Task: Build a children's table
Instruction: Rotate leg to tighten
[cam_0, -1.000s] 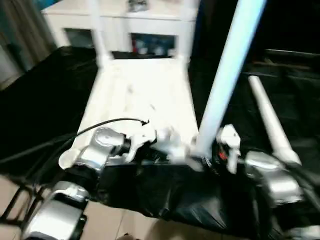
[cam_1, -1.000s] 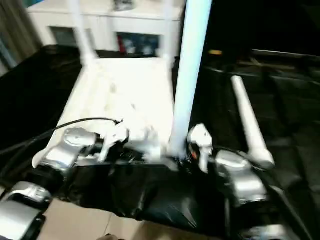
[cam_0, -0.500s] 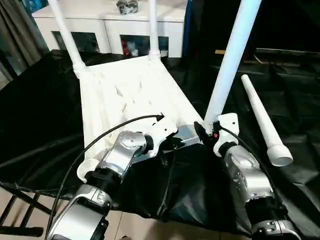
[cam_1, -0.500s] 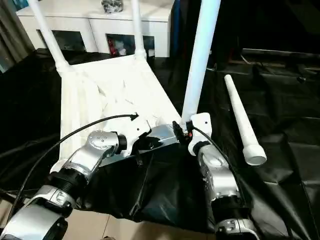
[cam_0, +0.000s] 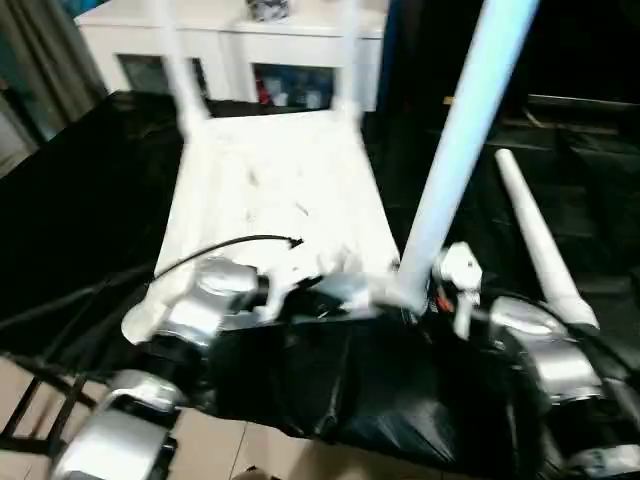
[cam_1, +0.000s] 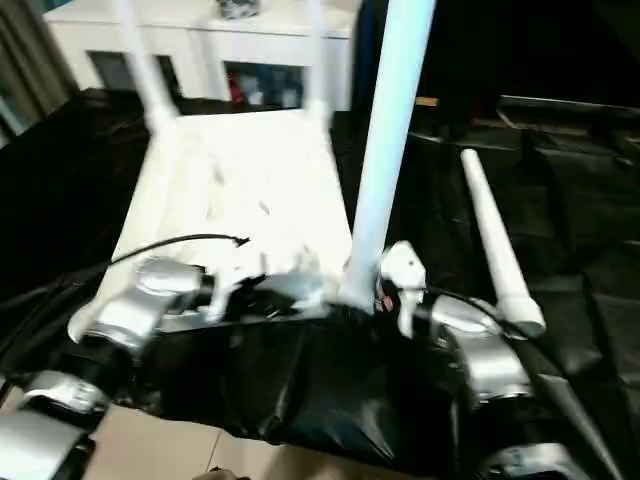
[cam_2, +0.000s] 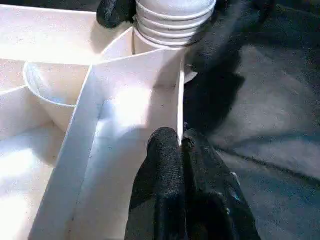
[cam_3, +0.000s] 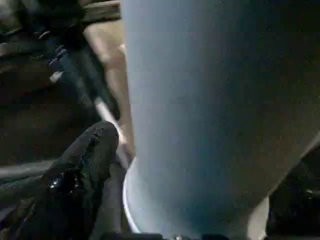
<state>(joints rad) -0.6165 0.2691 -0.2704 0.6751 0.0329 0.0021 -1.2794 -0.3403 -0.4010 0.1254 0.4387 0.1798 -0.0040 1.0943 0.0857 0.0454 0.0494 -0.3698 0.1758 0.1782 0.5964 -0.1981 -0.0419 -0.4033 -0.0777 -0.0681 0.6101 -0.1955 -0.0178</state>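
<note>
The white tabletop (cam_0: 270, 195) lies upside down on the black-covered work table, ribs up. Two white legs (cam_0: 182, 88) (cam_0: 347, 70) stand in its far corner sockets. A third leg (cam_0: 455, 150) stands upright at the near right corner socket, its ribbed lower end (cam_2: 175, 20) at the socket. My right gripper (cam_0: 418, 297) is shut on this leg low down, one finger (cam_3: 85, 165) on each side. My left gripper (cam_2: 181, 142) is shut on the tabletop's thin near edge wall beside that socket. The fourth leg (cam_0: 538, 240) lies loose to the right.
A white cabinet with glass doors (cam_0: 270, 55) stands behind the work table. The black cover (cam_0: 70, 200) hangs over the near edge, with bare floor (cam_0: 30, 400) below at the left. A black cable (cam_0: 225, 245) arcs over my left forearm.
The whole picture has shifted and tilted, so the camera moved. Both grippers keep their holds; the upright leg stays at the near right corner.
</note>
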